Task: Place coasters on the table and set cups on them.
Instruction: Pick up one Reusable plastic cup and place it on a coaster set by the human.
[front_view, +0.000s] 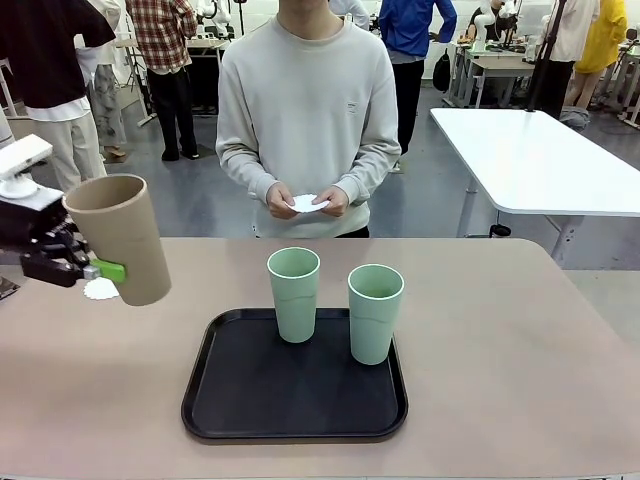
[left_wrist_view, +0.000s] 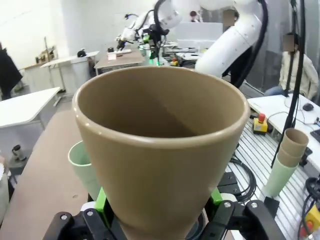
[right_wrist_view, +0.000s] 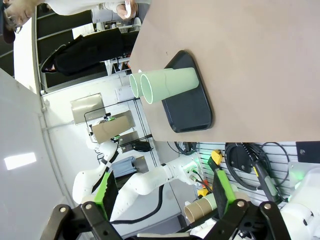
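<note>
Cup one in play: the left gripper (front_view: 105, 270) clamps the tan cup (front_view: 120, 235), tilted, high over the left of the table (front_view: 500, 330), near the one coaster (front_view: 99, 290) laid there; not seated on it. Both mint cups (front_view: 294, 293) wait on the black tray (front_view: 250, 400). The person's hands (front_view: 308, 203) hold white paper, likely the other coasters. The right gripper (right_wrist_view: 161, 192) hangs wide, empty.

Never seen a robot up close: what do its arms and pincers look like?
The left arm is glossy white with rounded segments. The left pincer and right pincer are black, bolted linkages, each finger faced with a bright green pad.
</note>
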